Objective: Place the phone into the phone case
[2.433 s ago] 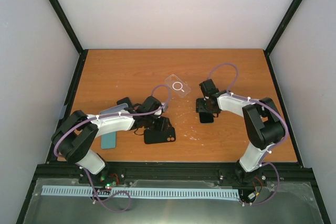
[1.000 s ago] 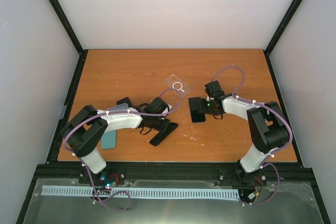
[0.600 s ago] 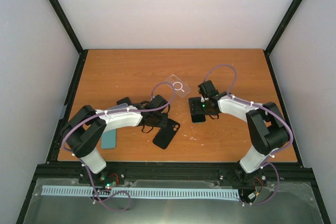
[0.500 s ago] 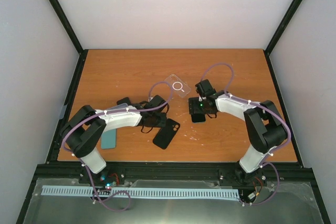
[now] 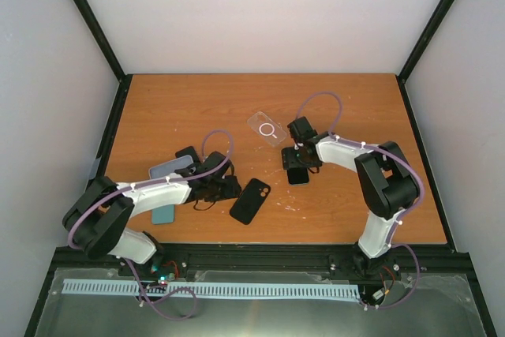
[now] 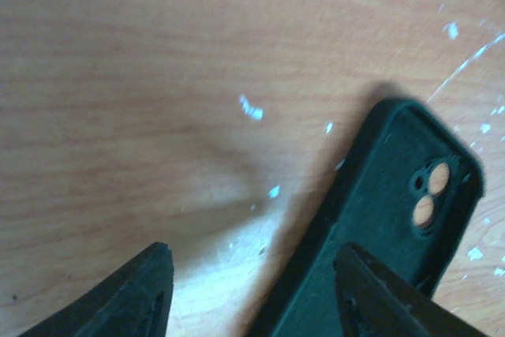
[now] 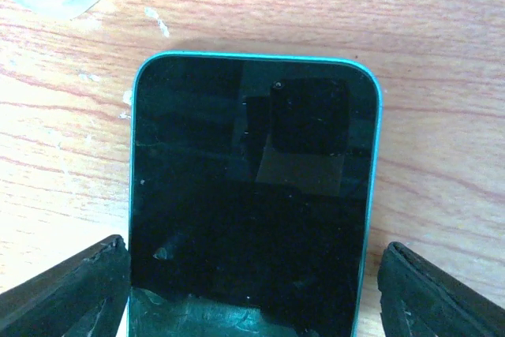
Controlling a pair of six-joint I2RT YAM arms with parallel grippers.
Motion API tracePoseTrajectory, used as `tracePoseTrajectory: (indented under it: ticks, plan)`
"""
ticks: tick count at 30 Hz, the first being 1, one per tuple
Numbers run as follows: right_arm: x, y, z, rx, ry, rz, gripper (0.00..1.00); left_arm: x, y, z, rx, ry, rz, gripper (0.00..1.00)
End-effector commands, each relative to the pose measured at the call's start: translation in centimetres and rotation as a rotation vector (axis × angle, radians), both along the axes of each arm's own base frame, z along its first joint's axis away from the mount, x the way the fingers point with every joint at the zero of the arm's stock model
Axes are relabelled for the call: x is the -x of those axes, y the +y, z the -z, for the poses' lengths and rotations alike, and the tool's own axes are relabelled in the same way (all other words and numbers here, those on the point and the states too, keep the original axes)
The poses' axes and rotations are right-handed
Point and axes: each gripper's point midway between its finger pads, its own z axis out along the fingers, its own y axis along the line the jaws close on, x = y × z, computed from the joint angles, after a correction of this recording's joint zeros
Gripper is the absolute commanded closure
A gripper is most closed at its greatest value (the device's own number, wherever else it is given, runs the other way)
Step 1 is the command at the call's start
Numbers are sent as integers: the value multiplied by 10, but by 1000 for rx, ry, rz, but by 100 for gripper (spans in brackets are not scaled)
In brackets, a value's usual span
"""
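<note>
Phone lies screen-up between the spread jaws of our right gripper. Our left gripper, jaws released, hovers by the black case. Next, we judge, clamp and lift.

The left gripper tipped the case up, laid it flat on the counter, then drew back leftward, fingers apart. The right gripper slid the phone left.
</note>
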Motion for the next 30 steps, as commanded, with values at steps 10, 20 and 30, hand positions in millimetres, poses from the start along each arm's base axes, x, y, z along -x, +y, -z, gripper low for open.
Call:
tracePoseTrajectory:
  ticks: [10,20,30]
  plan:
    - [17,2,14,74,47,-17,14,41,-40,1,213,84,170,40]
    - [24,-10,30,136,86,16,19,62,-75,-15,407,122,238,40]
    - [37,-14,20,99,78,44,35,60,-74,-32,500,72,196,31]
